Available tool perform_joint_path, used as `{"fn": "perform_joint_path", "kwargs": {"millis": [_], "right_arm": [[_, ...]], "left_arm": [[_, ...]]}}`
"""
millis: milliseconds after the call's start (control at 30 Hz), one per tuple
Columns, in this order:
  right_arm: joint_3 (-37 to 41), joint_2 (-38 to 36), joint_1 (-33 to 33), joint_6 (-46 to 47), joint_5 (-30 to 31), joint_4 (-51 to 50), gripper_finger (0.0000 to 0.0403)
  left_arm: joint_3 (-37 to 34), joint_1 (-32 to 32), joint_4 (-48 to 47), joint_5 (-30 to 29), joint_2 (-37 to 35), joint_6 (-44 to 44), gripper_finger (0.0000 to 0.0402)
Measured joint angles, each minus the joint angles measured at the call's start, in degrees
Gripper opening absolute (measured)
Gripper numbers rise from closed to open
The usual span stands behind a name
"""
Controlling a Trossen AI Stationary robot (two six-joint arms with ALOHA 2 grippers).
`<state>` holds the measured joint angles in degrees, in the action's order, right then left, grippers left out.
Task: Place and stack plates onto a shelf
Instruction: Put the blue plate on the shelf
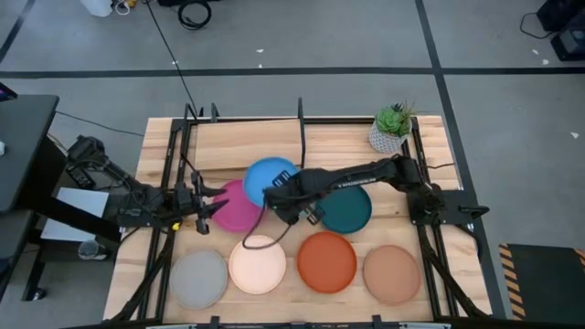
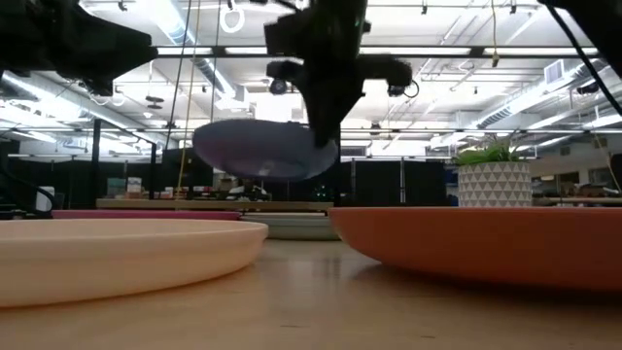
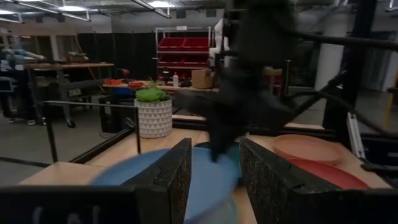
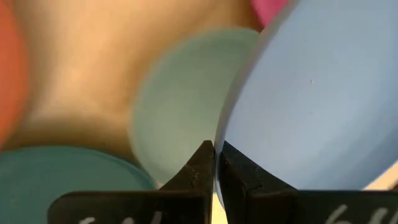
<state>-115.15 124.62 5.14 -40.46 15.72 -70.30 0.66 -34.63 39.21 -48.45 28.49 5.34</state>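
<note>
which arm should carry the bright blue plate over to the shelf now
Right, most likely. The right gripper already has its fingers shut on the bright blue plate, which the low view shows off the table. The left gripper sits open by the pink plate, holding nothing.

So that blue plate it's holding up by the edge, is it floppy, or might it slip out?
The bright blue plate probably is stiff: pinched only at its rim by the right gripper, it holds its round shape in the air without sagging. It seems fairly light, since that thin rim grip carries it. It could slip or swing, as its surface looks smooth and most of it hangs beyond the grip.
</note>
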Motion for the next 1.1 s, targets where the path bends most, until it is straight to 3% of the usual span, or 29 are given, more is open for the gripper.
{"fn": "perform_joint_path", "kwargs": {"millis": [400,933,1100], "right_arm": [[0.42,0.0,-9.2,-4.59,-1.64,7.35,0.0022],[1.93,-0.07,-13.96,-4.63,-3.25,11.89,0.0023],[5.75,-0.07,-14.54,-6.74,2.3,13.88,0.0023]], "left_arm": [[0.31,-1.64,-0.98,0.0,-0.02,0.27,0.0142],[0.4,-1.62,-1.4,0.0,-0.02,-0.17,0.0142],[0.4,-1.62,-1.4,0.0,-0.02,-0.17,0.0142]]}}
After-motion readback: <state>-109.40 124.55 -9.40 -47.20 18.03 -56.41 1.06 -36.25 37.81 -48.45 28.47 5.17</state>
